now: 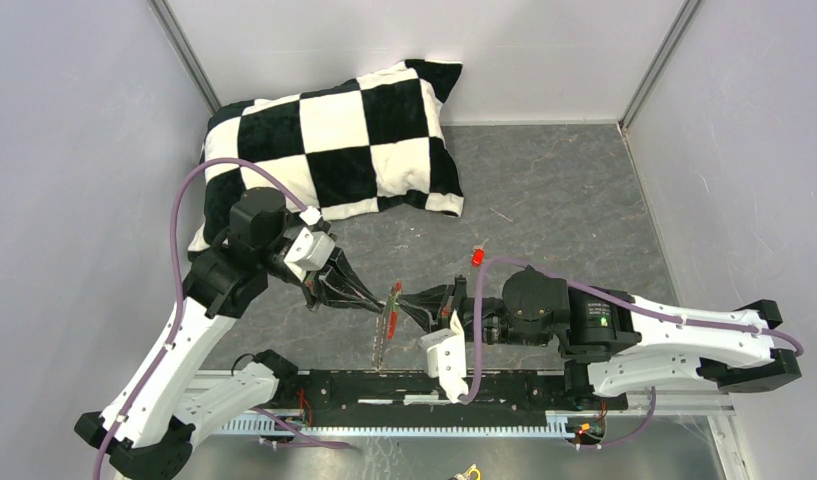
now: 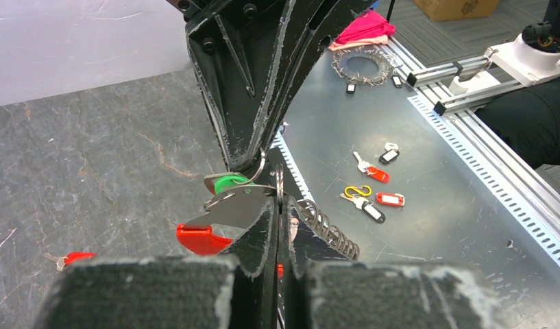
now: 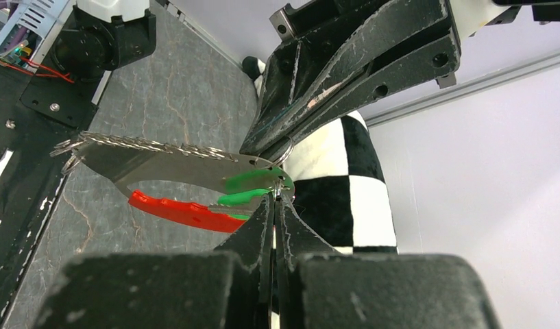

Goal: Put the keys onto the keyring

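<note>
The keyring (image 1: 391, 322) hangs in the air between my two grippers: a red curved fob (image 2: 201, 238), a flat metal plate and a coiled chain (image 2: 326, 227). My left gripper (image 1: 376, 300) is shut on its thin ring (image 2: 280, 190). My right gripper (image 1: 426, 312) is shut on the same ring from the other side (image 3: 275, 197). The green-headed key (image 3: 253, 182) sits right at the ring by both fingertips (image 2: 230, 182); I cannot tell whether it is threaded on. The red-headed key (image 1: 477, 257) lies on the grey table, apart from both grippers (image 2: 75, 258).
A black-and-white checked pillow (image 1: 334, 145) lies at the back left. White walls close in the table on three sides. A metal shelf (image 2: 469, 205) below the near edge holds several key tags, a chain ring and a pink cloth.
</note>
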Robot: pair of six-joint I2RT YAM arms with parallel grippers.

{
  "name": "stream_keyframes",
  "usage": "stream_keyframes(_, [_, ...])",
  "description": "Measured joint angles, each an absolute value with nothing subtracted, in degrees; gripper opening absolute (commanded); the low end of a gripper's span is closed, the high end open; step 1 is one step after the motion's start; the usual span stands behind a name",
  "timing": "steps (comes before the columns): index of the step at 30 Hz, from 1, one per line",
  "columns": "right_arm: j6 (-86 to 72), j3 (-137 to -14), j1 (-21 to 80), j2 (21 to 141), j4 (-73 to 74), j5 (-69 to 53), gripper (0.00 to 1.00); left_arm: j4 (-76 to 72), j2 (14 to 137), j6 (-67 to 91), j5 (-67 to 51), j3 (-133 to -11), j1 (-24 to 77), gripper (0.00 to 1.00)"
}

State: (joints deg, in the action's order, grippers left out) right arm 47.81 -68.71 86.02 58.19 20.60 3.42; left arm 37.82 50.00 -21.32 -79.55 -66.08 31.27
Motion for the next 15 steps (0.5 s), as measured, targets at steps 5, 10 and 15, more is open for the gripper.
stream_keyframes(5, [47.8,-69.2,86.3,58.8,20.2,3.0,0.01,37.8,50.0,-21.3,-78.6,-66.2,31.3,0.02])
stream_keyframes(10, [47.8,-69.3,86.5,59.4,20.2,2.9,0.01,37.9,50.0,-21.3,-78.1,-66.7,31.3,0.02])
stream_keyframes(15, [47.8,-69.4,86.5,59.7,20.3,3.0,0.01,37.9,50.0,-21.2,-78.0,-66.8,31.3,0.02])
